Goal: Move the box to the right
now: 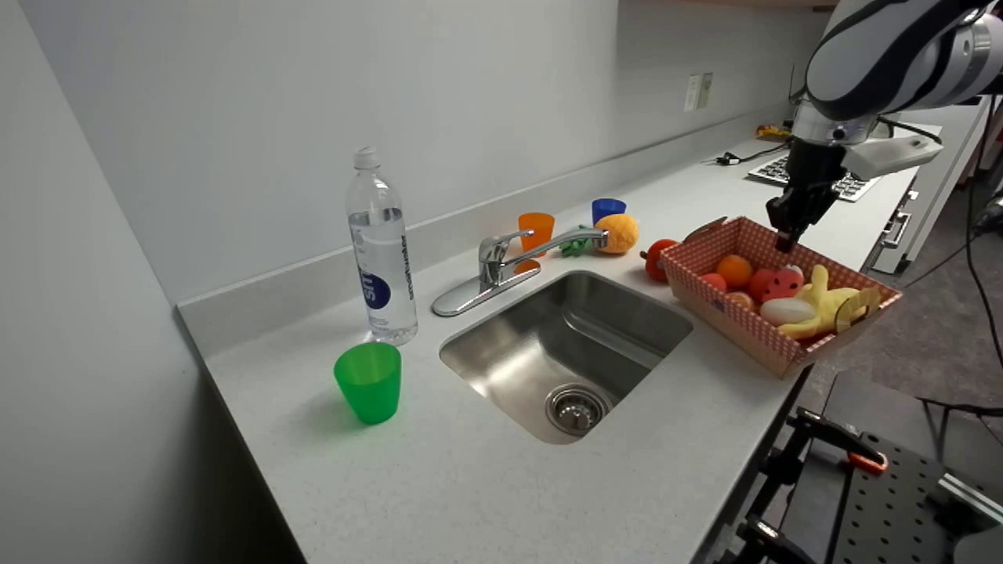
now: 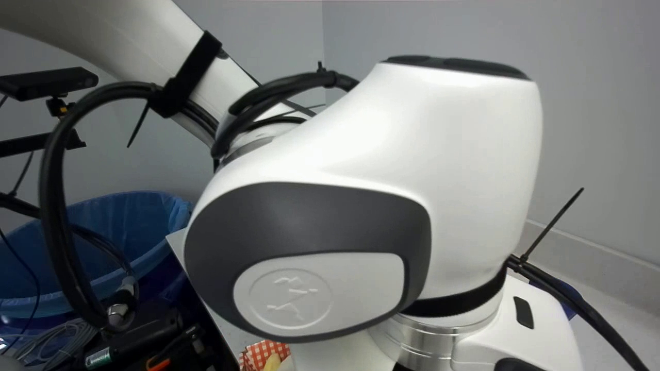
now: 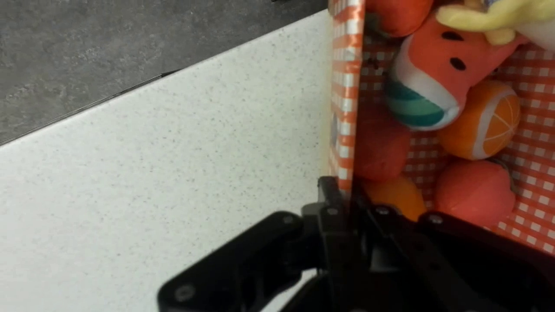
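The box is an open tray with red-and-white checkered walls. It sits on the counter beside the sink, with one corner at or past the front edge. It holds several toy fruits, including an orange, a watermelon plush and a yellow plush. My gripper is at the box's far long wall. In the wrist view the fingers are closed around that wall, one finger outside and one inside. Only a corner of the box shows in an exterior view, behind the arm.
The sink and faucet are beside the box. A red toy, a yellow-orange toy, an orange cup and a blue cup stand near the wall. A bottle, green cup and keyboard are farther off.
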You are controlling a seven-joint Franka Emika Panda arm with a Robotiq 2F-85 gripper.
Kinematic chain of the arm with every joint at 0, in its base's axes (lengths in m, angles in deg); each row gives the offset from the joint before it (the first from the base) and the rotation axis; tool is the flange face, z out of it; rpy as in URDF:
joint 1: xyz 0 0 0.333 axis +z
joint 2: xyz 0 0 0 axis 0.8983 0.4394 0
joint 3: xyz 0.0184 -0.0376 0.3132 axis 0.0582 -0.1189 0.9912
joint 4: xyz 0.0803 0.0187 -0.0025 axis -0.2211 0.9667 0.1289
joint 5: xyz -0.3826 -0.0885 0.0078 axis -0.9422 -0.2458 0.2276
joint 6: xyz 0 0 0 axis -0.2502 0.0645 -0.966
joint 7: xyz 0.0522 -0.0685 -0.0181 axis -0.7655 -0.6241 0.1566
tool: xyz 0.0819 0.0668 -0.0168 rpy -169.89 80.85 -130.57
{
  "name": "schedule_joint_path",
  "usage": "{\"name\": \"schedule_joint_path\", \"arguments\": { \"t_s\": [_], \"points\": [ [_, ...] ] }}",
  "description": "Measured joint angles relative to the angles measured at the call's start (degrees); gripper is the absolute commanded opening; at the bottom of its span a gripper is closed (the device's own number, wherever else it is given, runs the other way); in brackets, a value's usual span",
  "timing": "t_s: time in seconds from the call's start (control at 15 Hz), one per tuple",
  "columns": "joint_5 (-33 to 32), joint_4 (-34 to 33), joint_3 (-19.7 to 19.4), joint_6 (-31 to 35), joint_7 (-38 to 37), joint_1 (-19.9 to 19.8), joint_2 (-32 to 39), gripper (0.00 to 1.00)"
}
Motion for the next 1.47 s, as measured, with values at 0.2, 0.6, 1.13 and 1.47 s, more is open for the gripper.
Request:
{"name": "schedule_joint_path", "arguments": {
  "t_s": [0.2, 0.6, 1.13, 1.47],
  "points": [
    [0.0, -1.0, -0.4, 0.0, 0.0, -0.4, 0.8, 0.48],
    [0.0, -1.7, -0.2, 0.0, 0.0, -0.5, 1.0, 0.92],
    [0.1, -2.5, 3.0, -0.1, 4.6, 2.3, -0.5, 1.0],
    [1.4, -2.8, 6.5, -0.1, 5.8, 6.6, -2.5, 1.0]
  ]
}}
